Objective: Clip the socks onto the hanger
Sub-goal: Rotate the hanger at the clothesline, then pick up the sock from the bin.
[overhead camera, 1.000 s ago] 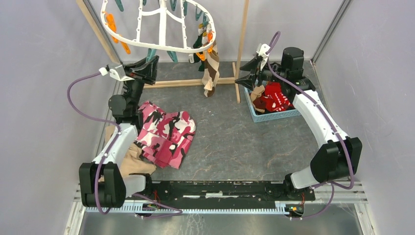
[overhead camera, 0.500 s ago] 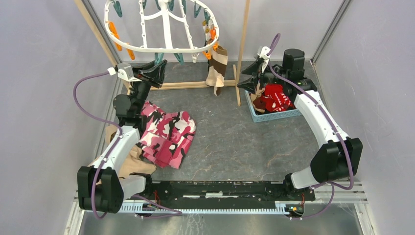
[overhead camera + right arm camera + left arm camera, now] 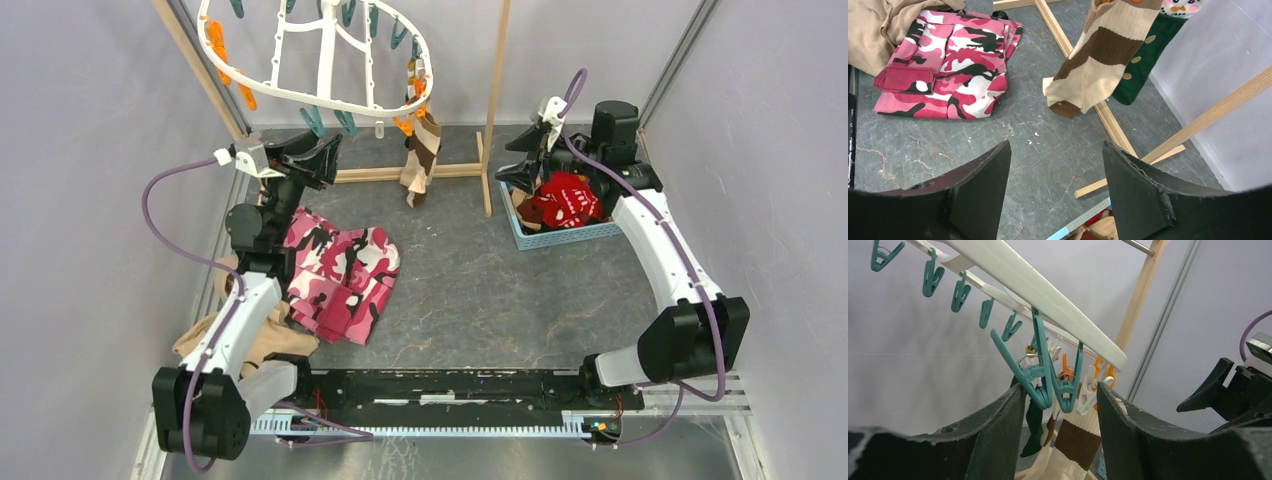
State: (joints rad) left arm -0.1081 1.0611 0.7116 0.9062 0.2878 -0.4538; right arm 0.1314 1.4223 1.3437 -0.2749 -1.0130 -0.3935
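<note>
We find the left gripper (image 3: pixel 325 158) raised under the near rim of the hanger (image 3: pixel 328 55), its jaws spread. In its wrist view, two teal clips (image 3: pixel 1040 380) hang in the gap between the fingers (image 3: pixel 998 425). The left clip lies close against the left finger, and we cannot tell whether they touch. The right gripper (image 3: pixel 515 160) is spread too, with nothing between its jaws. It hovers over the left end of the blue basket (image 3: pixel 560 235).

The basket stands on the table just right of the wooden stand pole (image 3: pixel 495 100). In it lies a red sock with white pattern (image 3: pixel 565 200). What else it holds is hidden by the arm.

We see a small cartoon face (image 3: pixel 1178 7) at the top of the dark green sock (image 3: pixel 1143 60), and tan dots on its body.

To the left, on the table, lie a folded pink camouflage garment (image 3: pixel 340 275) and a tan cloth (image 3: pixel 255 335), partly under the left arm. The brown-striped sock (image 3: pixel 420 150) is clipped at the right end of the hanger and hangs free, with the dark green sock just behind it. Both hang between the two grippers and apart from them. From the left wrist they show beyond the teal clips. From the right wrist the striped sock hangs above and ahead of the spread fingers.
</note>
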